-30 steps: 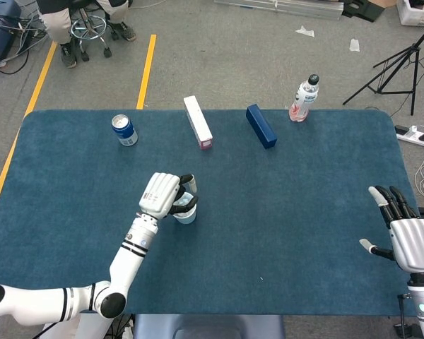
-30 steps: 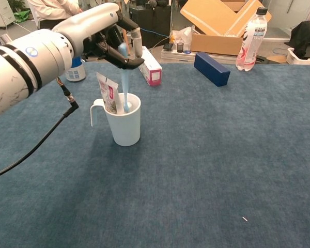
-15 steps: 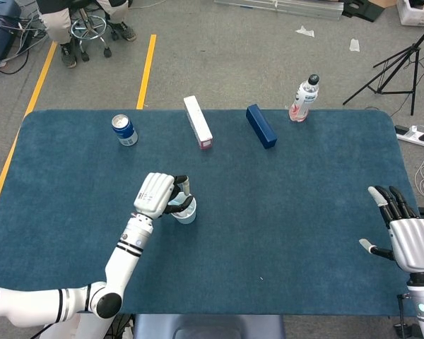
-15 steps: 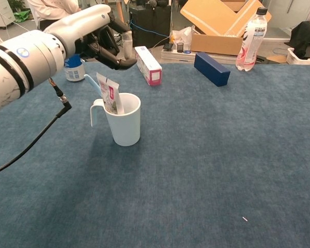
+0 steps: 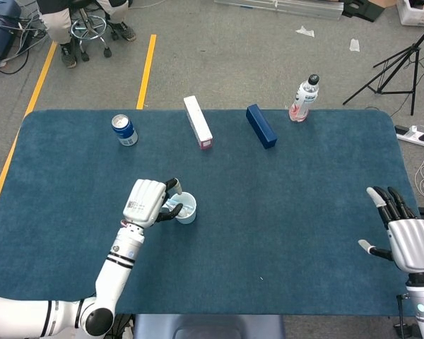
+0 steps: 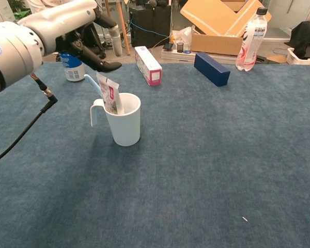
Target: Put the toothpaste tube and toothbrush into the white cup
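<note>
The white cup [image 6: 125, 124] stands upright on the blue table, also seen from above as the white cup [image 5: 186, 208]. The toothpaste tube [image 6: 110, 95] sticks out of its rim, and the light blue toothbrush [image 6: 92, 83] leans out over the rim to the left. My left hand [image 6: 88, 39] hovers above and to the left of the cup, fingers apart, holding nothing; from above the left hand [image 5: 147, 202] sits just left of the cup. At the table's right edge my right hand [image 5: 404, 233] rests open and empty.
Along the far edge stand a blue can [image 5: 124, 131], a white and pink box [image 5: 198, 121], a dark blue box [image 5: 261, 126] and a water bottle [image 5: 305, 98]. The blue table [image 5: 290, 212] stretches between cup and right hand.
My left hand let go of the toothbrush, which dropped into the cup and now leans left. The hand then drew back left and away from the cup. The right hand stayed still.
</note>
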You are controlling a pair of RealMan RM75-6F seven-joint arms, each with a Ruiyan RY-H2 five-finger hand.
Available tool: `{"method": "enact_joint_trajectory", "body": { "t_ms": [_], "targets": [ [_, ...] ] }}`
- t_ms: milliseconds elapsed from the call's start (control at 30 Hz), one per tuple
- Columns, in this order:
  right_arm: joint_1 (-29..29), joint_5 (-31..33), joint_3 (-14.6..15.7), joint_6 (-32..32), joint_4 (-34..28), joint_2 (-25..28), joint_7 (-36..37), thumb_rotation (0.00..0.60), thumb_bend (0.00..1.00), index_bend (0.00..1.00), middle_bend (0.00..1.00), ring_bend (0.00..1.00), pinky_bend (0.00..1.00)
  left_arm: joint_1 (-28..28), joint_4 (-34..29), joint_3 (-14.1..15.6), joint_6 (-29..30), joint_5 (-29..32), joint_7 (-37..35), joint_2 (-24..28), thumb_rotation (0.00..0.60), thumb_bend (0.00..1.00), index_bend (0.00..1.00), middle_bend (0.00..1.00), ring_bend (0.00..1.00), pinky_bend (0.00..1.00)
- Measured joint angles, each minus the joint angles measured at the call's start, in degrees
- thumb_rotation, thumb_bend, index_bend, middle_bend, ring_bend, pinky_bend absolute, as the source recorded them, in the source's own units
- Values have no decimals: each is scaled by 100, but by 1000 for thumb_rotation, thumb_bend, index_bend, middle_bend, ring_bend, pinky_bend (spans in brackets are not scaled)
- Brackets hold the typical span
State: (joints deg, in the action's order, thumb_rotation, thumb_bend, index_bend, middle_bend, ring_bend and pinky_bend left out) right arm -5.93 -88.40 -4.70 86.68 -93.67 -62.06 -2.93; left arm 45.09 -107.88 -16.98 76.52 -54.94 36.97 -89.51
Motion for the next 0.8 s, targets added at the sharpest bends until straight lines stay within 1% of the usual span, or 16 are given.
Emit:
{"method": "enact_joint_trajectory", "body": {
  "t_ms": [133,200,267,300,367,433,500,567,600,667,800],
  "targets": [
    [-2,-2,7,-9,9,-16,-36,600,0,23,112,33,346,-110,-680,55,424,378,802,352,600,224,335,1000,875,838],
    [-6,-1,11,-21,13,-26,-60,600,0,23,112,33,346,-178,-863,125,660,413,1107,546,600,217,315,1000,826,801],
    [-13,1,17,-41,17,-42,-95,600,0,23,112,33,346,-293,-1005,272,928,336,1349,783,600,210,301,990,776,761],
    [-16,5,18,-49,20,-50,-109,600,0,23,112,33,346,-350,-1051,348,1018,270,1405,875,600,208,292,965,749,737],
    [-25,20,19,-73,27,-67,-145,600,0,23,112,33,346,-501,-1157,549,1174,96,1490,1071,600,205,277,878,694,701],
    [-33,36,19,-96,33,-84,-177,600,0,23,112,33,346,-653,-1256,747,1258,-67,1568,1254,600,204,270,760,610,678],
    [-42,51,18,-117,36,-93,-204,600,0,23,112,33,346,-772,-1319,901,1311,-197,1634,1394,600,204,268,684,543,659],
    [-49,73,16,-138,34,-98,-227,600,0,23,112,33,346,-898,-1369,1076,1372,-328,1716,1533,600,204,266,596,456,609],
    [-50,82,15,-145,34,-99,-234,600,0,23,112,33,346,-951,-1381,1154,1400,-387,1756,1588,600,204,265,571,430,590],
    [-56,105,12,-166,37,-102,-252,600,0,23,112,33,346,-1088,-1387,1350,1487,-545,1846,1688,600,204,266,497,359,523],
    [-72,158,6,-220,34,-109,-308,600,0,23,112,33,346,-1416,-1253,1745,1713,-924,1938,1820,600,204,266,416,291,426]
  ]
}}
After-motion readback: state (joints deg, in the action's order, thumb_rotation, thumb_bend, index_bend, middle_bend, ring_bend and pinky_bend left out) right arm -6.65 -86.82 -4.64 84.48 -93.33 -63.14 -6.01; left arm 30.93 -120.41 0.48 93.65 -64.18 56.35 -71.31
